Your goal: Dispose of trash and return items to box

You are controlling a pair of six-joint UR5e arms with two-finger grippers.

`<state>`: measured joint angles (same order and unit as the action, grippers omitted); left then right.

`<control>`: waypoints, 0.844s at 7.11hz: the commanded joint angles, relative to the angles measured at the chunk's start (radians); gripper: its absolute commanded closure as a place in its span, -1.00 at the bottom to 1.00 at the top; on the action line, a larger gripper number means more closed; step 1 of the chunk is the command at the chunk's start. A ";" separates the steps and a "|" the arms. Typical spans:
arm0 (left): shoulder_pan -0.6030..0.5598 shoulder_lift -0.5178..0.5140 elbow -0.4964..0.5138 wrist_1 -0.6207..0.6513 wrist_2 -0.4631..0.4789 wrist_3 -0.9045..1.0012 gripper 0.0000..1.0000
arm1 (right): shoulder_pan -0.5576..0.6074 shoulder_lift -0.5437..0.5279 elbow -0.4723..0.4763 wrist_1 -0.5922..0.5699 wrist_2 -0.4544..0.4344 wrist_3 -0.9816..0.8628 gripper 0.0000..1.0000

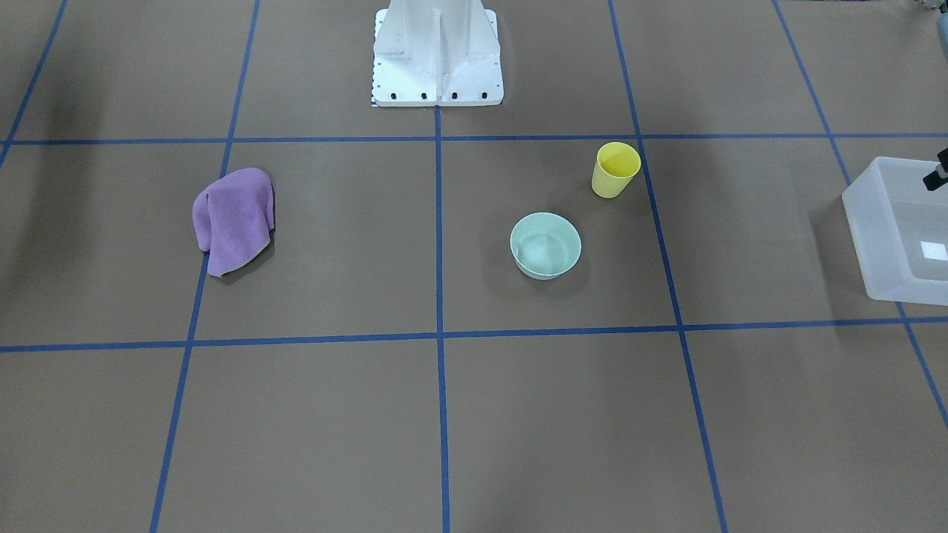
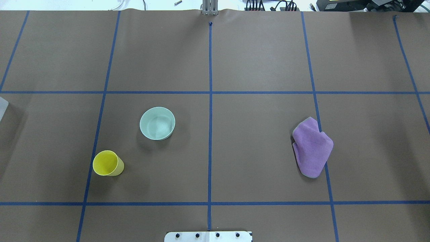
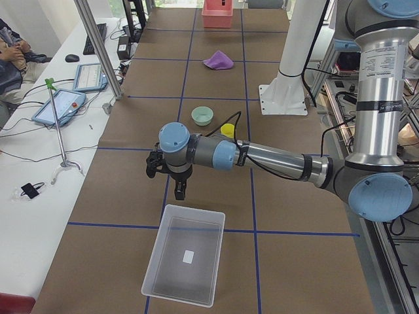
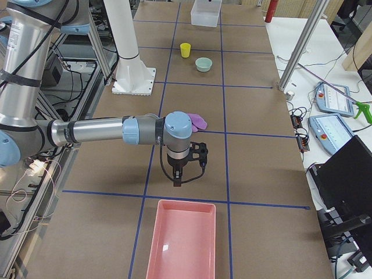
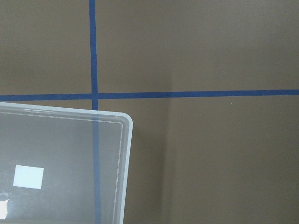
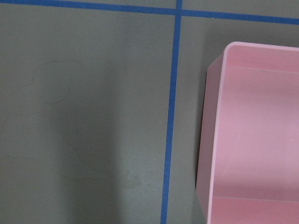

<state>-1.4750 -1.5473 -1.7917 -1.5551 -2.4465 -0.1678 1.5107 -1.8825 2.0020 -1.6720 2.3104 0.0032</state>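
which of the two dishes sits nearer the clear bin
The yellow cup. It stands upright on the side toward the clear bin, while the wider mint-green bowl sits farther from it.

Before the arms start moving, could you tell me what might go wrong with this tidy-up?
1. The yellow cup stands upright and looks light; a sideways nudge from a finger could tip it and send it rolling.
2. The left gripper hangs near the rim of the clear box, so a low swing could shove the box.
3. The mint bowl is wide, so a pinch on its rim might slip.
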 commanded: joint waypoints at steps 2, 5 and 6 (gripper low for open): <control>-0.001 0.007 -0.002 -0.013 -0.005 -0.003 -0.96 | 0.005 -0.016 0.012 0.002 0.000 0.000 -1.00; -0.001 0.021 -0.014 -0.037 -0.005 -0.001 -0.95 | 0.005 -0.015 0.012 0.002 0.009 0.001 -1.00; -0.001 0.021 -0.008 -0.061 -0.002 -0.004 -0.96 | 0.003 -0.010 0.012 0.003 0.011 0.012 -1.00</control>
<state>-1.4759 -1.5276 -1.8040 -1.5897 -2.4511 -0.1696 1.5153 -1.8969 2.0140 -1.6702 2.3178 0.0066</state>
